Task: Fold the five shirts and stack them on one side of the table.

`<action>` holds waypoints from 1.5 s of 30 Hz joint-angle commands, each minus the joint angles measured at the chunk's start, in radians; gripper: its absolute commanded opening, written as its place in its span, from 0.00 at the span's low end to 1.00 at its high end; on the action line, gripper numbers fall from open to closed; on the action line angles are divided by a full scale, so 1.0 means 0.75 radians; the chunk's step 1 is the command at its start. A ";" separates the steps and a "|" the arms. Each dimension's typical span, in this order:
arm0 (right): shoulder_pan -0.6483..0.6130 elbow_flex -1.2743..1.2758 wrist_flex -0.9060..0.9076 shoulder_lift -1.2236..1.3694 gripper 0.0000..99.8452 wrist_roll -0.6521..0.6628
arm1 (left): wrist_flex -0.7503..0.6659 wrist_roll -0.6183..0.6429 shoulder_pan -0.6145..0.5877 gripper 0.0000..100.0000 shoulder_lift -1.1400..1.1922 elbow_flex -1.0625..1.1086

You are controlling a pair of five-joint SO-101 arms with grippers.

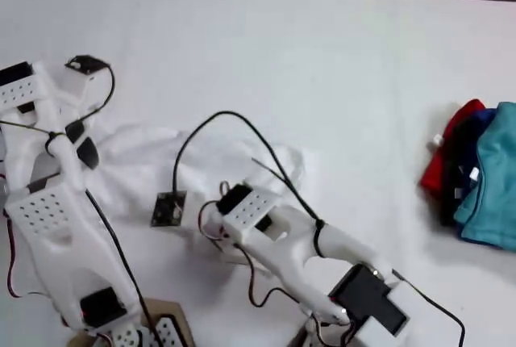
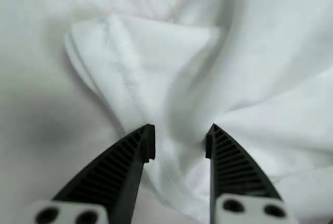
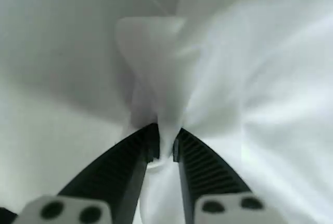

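A crumpled white shirt (image 1: 153, 157) lies on the white table (image 1: 322, 64), left of centre. My left gripper (image 2: 179, 143) is open, its black fingers (image 2: 138, 151) standing on either side of a raised fold of the white shirt (image 2: 156, 62). My right gripper (image 3: 164, 148) is shut on a pinched ridge of the white shirt (image 3: 156, 73), the cloth drawn up between its tips. From above, the left arm (image 1: 56, 202) stands over the shirt's left end. The right arm (image 1: 274, 234) reaches to the shirt's near right edge. Folded red (image 1: 447, 149), dark blue (image 1: 463, 161) and teal (image 1: 496, 177) shirts are piled at the table's right edge.
A black cable (image 1: 234, 121) loops over the shirt from the right arm to a small black module (image 1: 168, 208) on its wrist. The arms' bases sit along the near edge. Dark furniture stands behind the table's far edge.
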 commanded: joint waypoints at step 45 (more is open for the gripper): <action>0.228 -0.657 0.506 0.038 0.25 0.131 | -0.004 -0.010 -0.006 0.18 -0.008 -0.013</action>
